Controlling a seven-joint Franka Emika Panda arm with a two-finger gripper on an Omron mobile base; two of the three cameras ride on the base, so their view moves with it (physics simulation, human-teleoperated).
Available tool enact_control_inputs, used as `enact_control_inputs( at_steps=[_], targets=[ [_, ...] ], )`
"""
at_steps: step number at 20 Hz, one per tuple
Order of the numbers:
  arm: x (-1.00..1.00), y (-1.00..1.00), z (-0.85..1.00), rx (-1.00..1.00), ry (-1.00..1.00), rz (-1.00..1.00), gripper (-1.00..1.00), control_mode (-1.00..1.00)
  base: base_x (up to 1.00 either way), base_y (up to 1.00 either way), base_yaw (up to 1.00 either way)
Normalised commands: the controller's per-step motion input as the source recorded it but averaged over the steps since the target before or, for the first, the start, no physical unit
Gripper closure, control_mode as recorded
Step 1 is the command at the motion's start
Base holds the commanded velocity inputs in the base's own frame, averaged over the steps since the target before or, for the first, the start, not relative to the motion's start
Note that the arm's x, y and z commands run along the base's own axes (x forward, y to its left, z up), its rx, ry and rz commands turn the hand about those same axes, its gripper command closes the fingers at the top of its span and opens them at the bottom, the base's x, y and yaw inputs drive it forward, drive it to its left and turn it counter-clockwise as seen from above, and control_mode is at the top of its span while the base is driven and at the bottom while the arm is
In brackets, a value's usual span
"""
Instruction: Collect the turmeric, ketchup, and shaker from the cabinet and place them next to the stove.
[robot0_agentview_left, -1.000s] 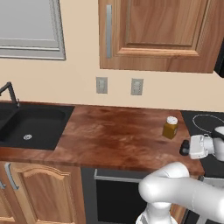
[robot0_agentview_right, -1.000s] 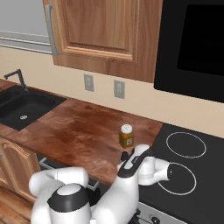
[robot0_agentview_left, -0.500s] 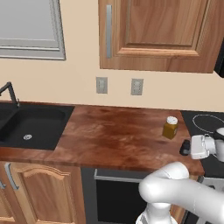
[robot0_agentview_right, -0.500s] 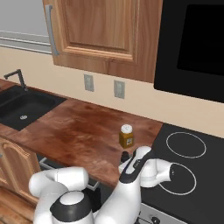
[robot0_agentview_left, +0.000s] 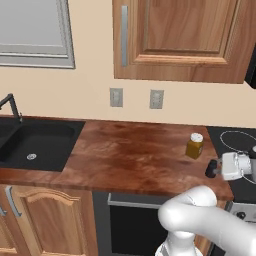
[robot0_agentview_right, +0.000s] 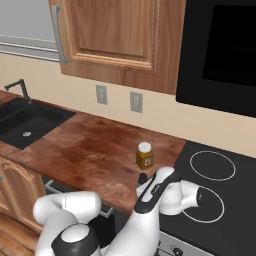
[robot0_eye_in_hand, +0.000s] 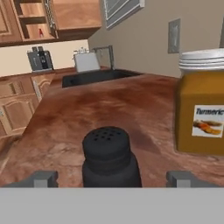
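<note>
Can partly see the shaker (robot0_eye_in_hand: 108, 154) from the base cams, just beside the hand. Up close it stands between the wide-apart tips of the gripper (robot0_eye_in_hand: 112, 178), jaws released, not touching it. Turmeric (robot0_agentview_left: 194, 145) stands just beside, near the counter's (robot0_agentview_left: 130, 150) right end by the stove (robot0_agentview_right: 220, 185). Arm's folded low, hand level at the front edge.

Open counter (robot0_agentview_left: 130, 150) leftward; turmeric (robot0_agentview_left: 194, 145) close beside shaker (robot0_eye_in_hand: 109, 157)

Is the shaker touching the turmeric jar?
Apart. The hand view shows bare counter between the dark shaker, standing between the gripper's fingertips, and the turmeric jar off to the side.
</note>
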Motion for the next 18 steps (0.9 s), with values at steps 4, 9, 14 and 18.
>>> enact_control_inputs(
  at_steps=[4,9,14,18],
  targets=[
    [-0.18,0.05,0.38,0.0,0.0,-0.06,-1.0,-1.0,0.0,0.0,0.0],
    [-0.26,0.14,0.47,-0.01,0.0,-0.07,-1.0,-1.0,0.0,0.0,0.0],
    [-0.36,0.22,0.37,-0.05,-0.01,-0.09,-1.0,-1.0,0.0,0.0,0.0],
    [-0.45,0.27,0.4,-0.04,-0.01,-0.09,-1.0,-1.0,0.0,0.0,0.0]
  ],
)
